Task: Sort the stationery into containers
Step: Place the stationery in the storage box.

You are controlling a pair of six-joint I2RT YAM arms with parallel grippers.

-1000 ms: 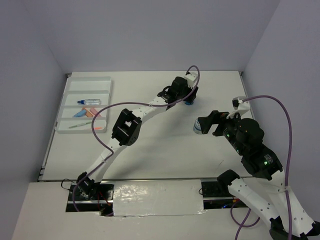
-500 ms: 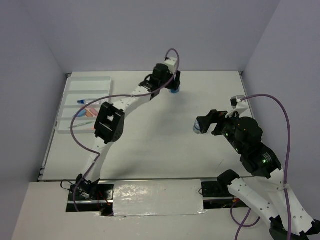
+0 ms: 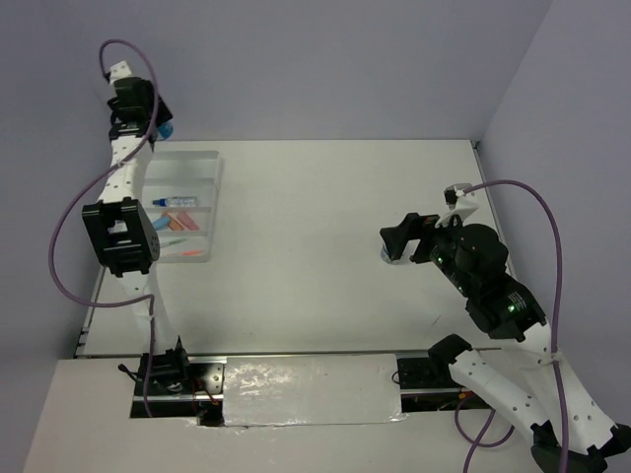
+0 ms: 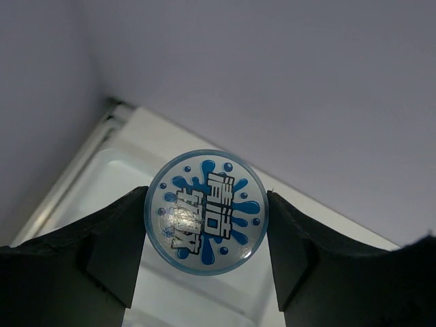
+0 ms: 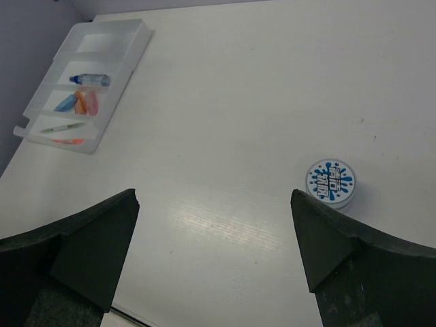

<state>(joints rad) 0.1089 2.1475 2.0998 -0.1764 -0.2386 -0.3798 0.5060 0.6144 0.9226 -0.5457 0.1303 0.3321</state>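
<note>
My left gripper is shut on a round blue-and-white tub of cleaning gel, held high over the far end of the white divided tray, whose pale floor shows below the tub. The tray holds a clear bottle with a blue cap, light blue, pink and orange pieces, and a thin green pen. A second tub stands on the table at the right. My right gripper hovers open above the table, with that tub just beyond its right fingertip.
A low rim borders the table at the left and front, with purple-grey walls close behind. An orange piece lies in the tray's nearest compartment. Purple cables loop from both arms.
The left arm has swung from the middle back of the table to the far left corner, carrying the tub up over the tray. The right gripper stays open, shifted slightly.
</note>
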